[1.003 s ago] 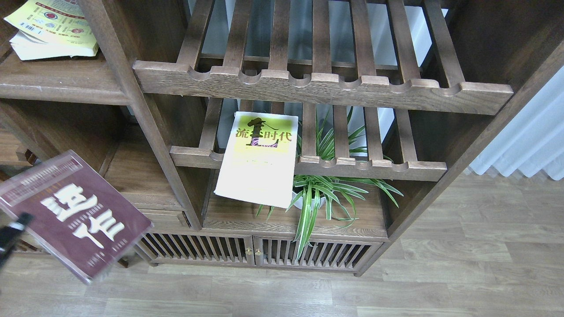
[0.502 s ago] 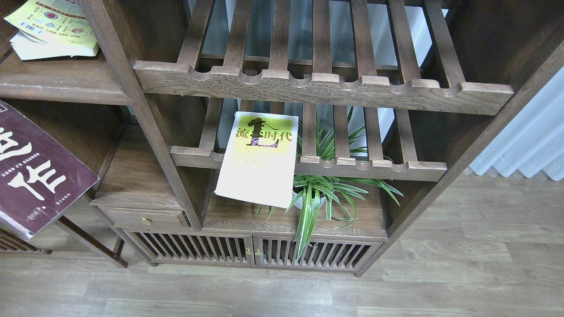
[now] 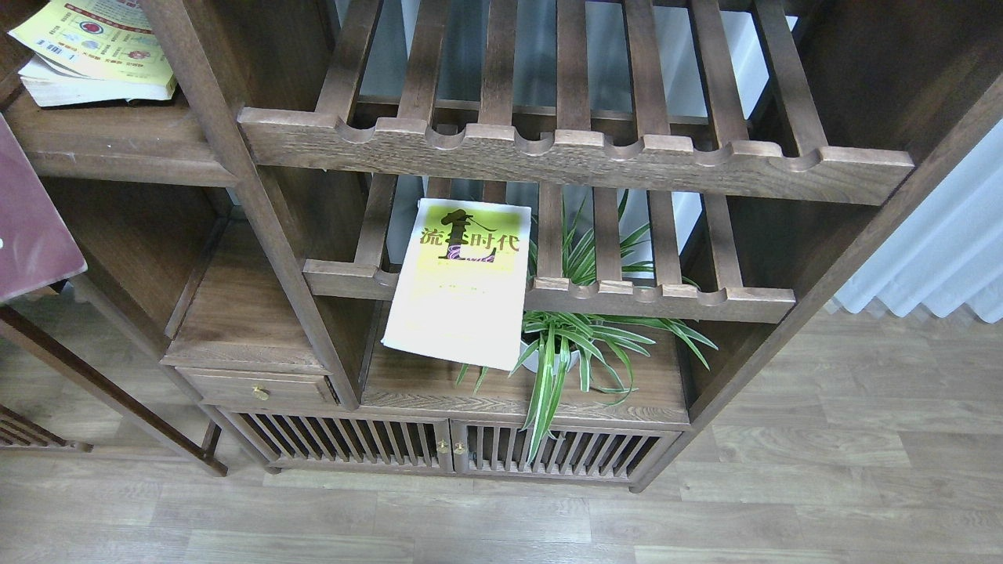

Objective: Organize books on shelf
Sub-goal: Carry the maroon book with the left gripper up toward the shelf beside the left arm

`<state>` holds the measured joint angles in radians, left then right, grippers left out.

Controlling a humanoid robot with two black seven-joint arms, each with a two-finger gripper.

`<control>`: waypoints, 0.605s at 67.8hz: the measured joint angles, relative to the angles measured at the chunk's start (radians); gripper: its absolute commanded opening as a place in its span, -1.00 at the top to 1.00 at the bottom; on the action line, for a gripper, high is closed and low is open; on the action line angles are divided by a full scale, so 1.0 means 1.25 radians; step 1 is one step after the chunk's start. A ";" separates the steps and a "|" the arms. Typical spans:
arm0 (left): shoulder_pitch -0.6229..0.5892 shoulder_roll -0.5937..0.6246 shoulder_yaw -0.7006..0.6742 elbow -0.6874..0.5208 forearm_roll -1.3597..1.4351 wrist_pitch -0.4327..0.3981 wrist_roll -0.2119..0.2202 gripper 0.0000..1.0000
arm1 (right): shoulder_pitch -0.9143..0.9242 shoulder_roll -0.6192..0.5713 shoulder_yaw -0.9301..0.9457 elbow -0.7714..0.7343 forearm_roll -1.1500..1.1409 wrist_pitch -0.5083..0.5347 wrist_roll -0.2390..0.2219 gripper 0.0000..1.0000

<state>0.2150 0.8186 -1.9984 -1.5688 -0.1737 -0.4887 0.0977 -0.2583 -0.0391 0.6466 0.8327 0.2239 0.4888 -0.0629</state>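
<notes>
Only a corner of the maroon book point(image 3: 31, 227) shows at the left edge, raised in front of the shelf unit; whatever holds it is out of view. A yellow-green-and-white book point(image 3: 461, 283) lies tilted on the lower slatted rack point(image 3: 658, 301), its lower end hanging over the front rail. A yellow illustrated book point(image 3: 94, 47) lies flat on the solid dark-brown shelf point(image 3: 117, 145) at the top left. Neither gripper is in view.
An upper slatted rack point(image 3: 572, 153) with a scalloped rail spans the middle. A spider plant point(image 3: 572, 345) in a white pot stands right of the yellow-green book. Below are a small drawer point(image 3: 255, 388), slatted cabinet doors point(image 3: 447, 450), wood floor and a white curtain point(image 3: 940, 243).
The maroon book has gone up and to the left, from low in front of the unit to mostly outside the view. The dark gripper tip seen earlier at the left edge is gone.
</notes>
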 measured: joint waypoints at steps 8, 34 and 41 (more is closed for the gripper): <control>-0.058 0.001 0.011 0.000 0.001 0.000 0.022 0.86 | 0.000 0.000 0.000 -0.001 0.000 0.000 0.000 -0.97; -0.225 0.013 0.103 0.005 0.004 0.000 0.032 0.85 | -0.001 0.001 -0.001 -0.001 0.000 0.000 0.000 -0.97; -0.273 0.014 0.114 0.011 0.008 0.000 0.047 0.85 | -0.001 0.001 -0.001 -0.001 0.000 0.000 0.000 -0.97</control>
<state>-0.1257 0.8359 -1.8559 -1.5544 -0.1641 -0.4888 0.1569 -0.2593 -0.0384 0.6458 0.8314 0.2240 0.4888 -0.0628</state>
